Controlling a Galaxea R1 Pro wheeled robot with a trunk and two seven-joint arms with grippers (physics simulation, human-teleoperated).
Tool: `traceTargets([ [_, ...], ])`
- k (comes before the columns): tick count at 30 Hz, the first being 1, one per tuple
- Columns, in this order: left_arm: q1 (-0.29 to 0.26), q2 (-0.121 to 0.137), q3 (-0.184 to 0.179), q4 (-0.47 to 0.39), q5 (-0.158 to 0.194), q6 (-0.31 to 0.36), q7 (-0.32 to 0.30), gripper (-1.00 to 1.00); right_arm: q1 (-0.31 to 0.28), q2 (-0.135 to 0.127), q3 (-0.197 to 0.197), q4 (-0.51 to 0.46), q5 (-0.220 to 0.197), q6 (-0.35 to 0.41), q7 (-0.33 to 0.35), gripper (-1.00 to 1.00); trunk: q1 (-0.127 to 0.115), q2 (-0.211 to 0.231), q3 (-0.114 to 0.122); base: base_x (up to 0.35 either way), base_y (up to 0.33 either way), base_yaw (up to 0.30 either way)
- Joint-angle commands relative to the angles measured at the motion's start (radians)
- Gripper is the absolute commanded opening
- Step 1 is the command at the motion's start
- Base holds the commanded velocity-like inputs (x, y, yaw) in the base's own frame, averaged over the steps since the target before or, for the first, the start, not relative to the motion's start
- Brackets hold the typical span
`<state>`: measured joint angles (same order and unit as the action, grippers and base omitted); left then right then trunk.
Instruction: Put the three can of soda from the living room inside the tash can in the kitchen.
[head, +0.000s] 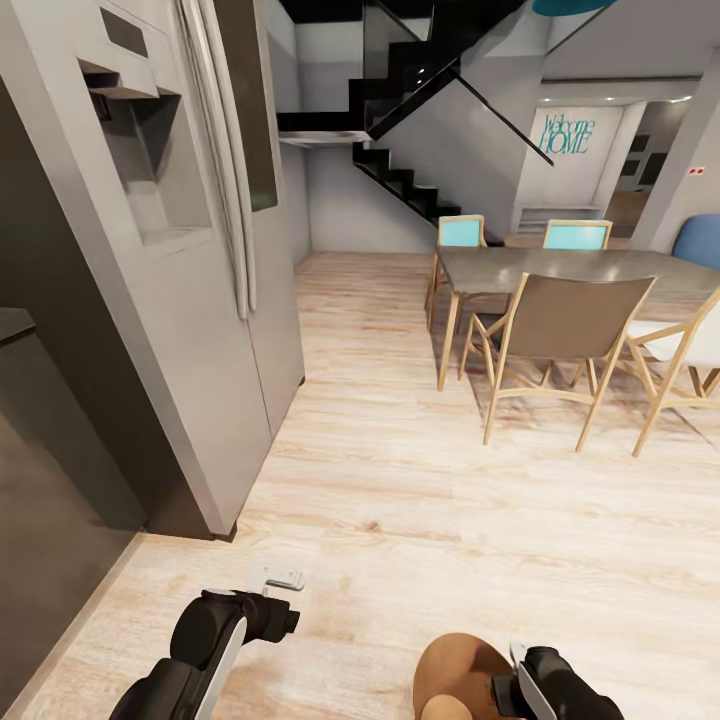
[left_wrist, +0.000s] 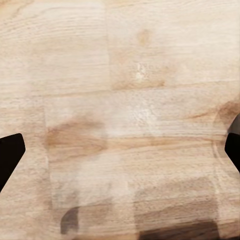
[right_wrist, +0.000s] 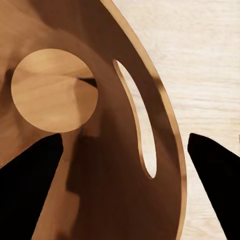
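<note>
1. Tash can (head: 455, 672), a round copper-brown bin with a dark inside, sits low in the head view beside the right end effector (head: 510, 685), over the light wood plank floor (head: 420, 480).
2. In the right wrist view the bin's wall (right_wrist: 115, 165), with its oval handle slot (right_wrist: 137, 125), stands between the two dark fingers (right_wrist: 30, 185), one inside the rim and one outside; they look closed on the wall, so the bin appears to be carried.
3. No soda cans appear, so I judge this a travel step, past the tall grey fridge (head: 200, 280).
4. The next move calls for driving on, keeping the bin level and away from the fridge.
5. Left end effector (left_wrist: 120, 150) points down at the floor, its finger tips spread wide, holding nothing; the arm is tucked low, on the fridge's side of the bin.
</note>
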<state>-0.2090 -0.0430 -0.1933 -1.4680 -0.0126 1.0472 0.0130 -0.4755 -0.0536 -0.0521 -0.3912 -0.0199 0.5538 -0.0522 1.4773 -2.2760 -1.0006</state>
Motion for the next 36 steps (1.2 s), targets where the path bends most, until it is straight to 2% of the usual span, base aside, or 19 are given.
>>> traceTargets([
  [1, 0.000, 0.000, 0.000, 0.000, 0.000, 0.000, 0.000, 1.00, 0.000, 0.000, 0.000, 0.000, 0.000, 0.000, 0.000, -1.00, 0.000, 0.000, 0.000, 0.000, 0.000, 0.000],
  [11, 0.000, 0.000, -0.001, 0.000, 0.000, 0.000, -0.003, 1.00, 0.000, 0.000, 0.001, 0.000, 0.000, 0.000, 0.000, -1.00, 0.000, 0.000, 0.000, 0.000, 0.000, 0.000],
  [27, -0.001, 0.000, -0.020, 0.000, 0.002, 0.000, -0.009, 1.00, 0.000, 0.000, 0.003, -0.001, 0.000, -0.001, 0.000, -1.00, -0.061, 0.112, 0.050, 0.000, 0.000, 0.000],
  [28, -0.002, 0.000, -0.024, 0.017, 0.000, 0.000, -0.010, 1.00, 0.000, -0.004, -0.002, -0.010, -0.003, -0.075, 0.000, -1.00, -0.065, 0.119, 0.053, 0.000, 0.000, 0.000],
  [36, -0.002, 0.000, -0.026, 0.019, 0.000, 0.000, -0.009, 1.00, 0.000, -0.003, -0.005, -0.017, -0.005, -0.079, 0.001, -1.00, -0.096, 0.175, 0.078, 0.000, 0.000, 0.000],
])
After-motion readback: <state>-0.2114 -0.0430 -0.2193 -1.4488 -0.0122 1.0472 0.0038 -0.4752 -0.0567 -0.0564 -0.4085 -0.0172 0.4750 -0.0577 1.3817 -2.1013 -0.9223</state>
